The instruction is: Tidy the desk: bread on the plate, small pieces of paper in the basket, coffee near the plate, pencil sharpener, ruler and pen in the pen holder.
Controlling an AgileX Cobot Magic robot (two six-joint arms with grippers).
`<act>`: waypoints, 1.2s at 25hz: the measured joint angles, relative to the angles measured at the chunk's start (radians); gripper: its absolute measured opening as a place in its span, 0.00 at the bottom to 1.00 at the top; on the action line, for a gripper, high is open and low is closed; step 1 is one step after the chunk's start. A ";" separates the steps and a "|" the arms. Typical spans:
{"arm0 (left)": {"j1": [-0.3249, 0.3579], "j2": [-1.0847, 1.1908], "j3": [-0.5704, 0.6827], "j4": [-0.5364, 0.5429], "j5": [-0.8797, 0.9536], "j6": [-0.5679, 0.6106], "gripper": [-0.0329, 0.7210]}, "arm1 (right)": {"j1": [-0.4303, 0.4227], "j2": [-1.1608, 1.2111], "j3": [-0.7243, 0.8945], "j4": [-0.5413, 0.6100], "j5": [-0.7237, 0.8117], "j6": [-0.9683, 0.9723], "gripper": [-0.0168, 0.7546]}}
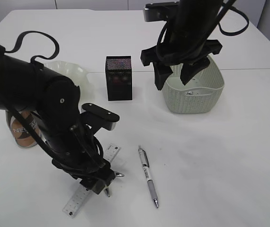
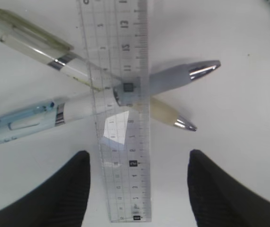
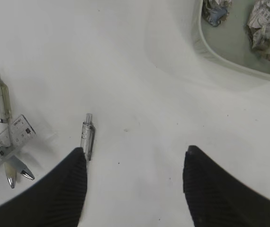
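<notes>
Left hand (image 2: 137, 189): fingers apart, straddling the clear ruler (image 2: 121, 109), nothing gripped. Likely lined up for a pinch across its narrow width. The ruler lies on top of two crossed pens, a pale blue pen (image 2: 54, 116) and a yellowish pen (image 2: 40, 45); both wrist views show this overlap, while the arm partly hides it from outside.

Right hand (image 3: 135, 189): fingers apart, empty, hovering by the basket (image 1: 194, 92). Right wrist view alone shows crumpled paper (image 3: 265, 21) inside.

Exterior view adds a third pen (image 1: 148, 176) on the tabletop (image 1: 220, 156), the pen holder (image 1: 119, 78), plate (image 1: 73, 73), and coffee (image 1: 23, 130).
</notes>
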 joint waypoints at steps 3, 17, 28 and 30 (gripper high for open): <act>0.000 0.000 0.000 0.001 -0.002 0.000 0.68 | 0.000 0.000 0.000 0.000 0.000 0.000 0.63; 0.000 0.067 -0.002 -0.005 -0.013 0.002 0.68 | 0.000 0.000 0.000 0.000 0.000 0.000 0.63; 0.000 0.069 -0.002 -0.005 -0.023 0.002 0.68 | 0.000 0.000 0.000 0.000 0.000 0.000 0.63; 0.000 0.069 -0.002 -0.005 -0.030 0.002 0.68 | 0.000 0.000 0.000 0.000 0.000 0.000 0.63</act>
